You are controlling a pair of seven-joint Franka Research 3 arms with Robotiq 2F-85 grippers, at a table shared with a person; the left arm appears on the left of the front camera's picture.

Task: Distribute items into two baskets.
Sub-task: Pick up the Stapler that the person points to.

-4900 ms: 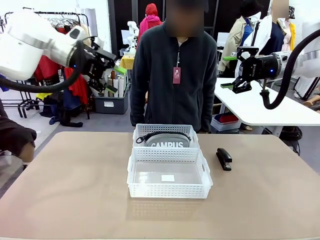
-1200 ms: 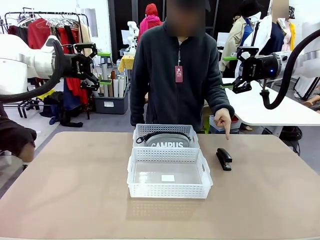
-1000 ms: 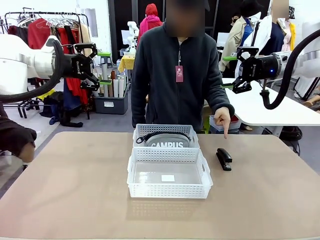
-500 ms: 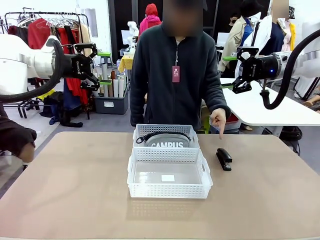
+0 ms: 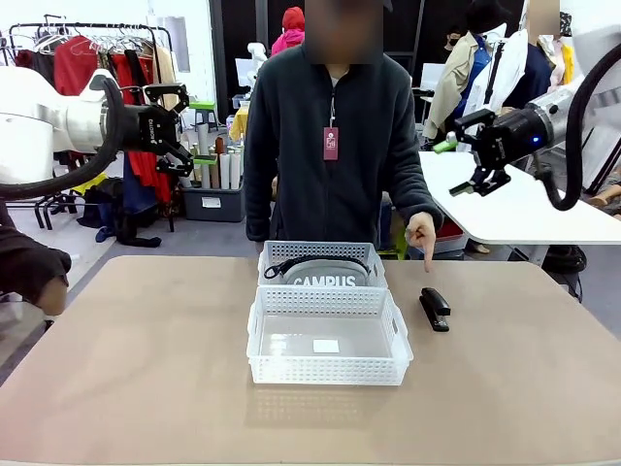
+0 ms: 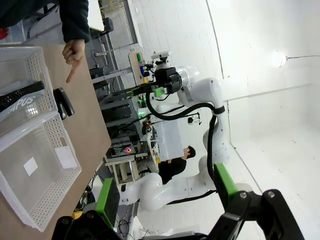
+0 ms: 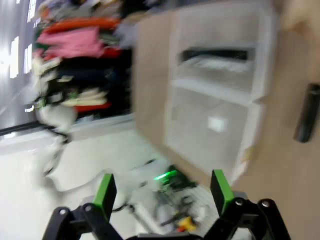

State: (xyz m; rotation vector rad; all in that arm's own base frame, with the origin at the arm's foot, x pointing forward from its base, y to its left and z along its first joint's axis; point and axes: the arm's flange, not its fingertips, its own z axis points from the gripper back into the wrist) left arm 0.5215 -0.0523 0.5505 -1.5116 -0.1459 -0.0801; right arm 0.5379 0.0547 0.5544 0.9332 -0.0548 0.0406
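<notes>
You are seeing both claws hanging wide open, holding nothing: the left claw (image 5: 187, 131) at the upper left, the right claw (image 5: 454, 155) at the upper right. At frame centre on the counter (image 5: 136, 369), the pouch (image 5: 325, 272) is lying in the far basket (image 5: 320, 249), with the near basket (image 5: 330, 364) sitting just below it. The stapler (image 5: 434, 308) is lying right of the baskets, and a person's hand (image 5: 421, 233) is pointing down at it.

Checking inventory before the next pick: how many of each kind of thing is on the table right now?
Baskets: 2, the larger basket and the smaller basket
Grey CAMPUS pouch: 1
Black stapler: 1
Total: 4
</notes>
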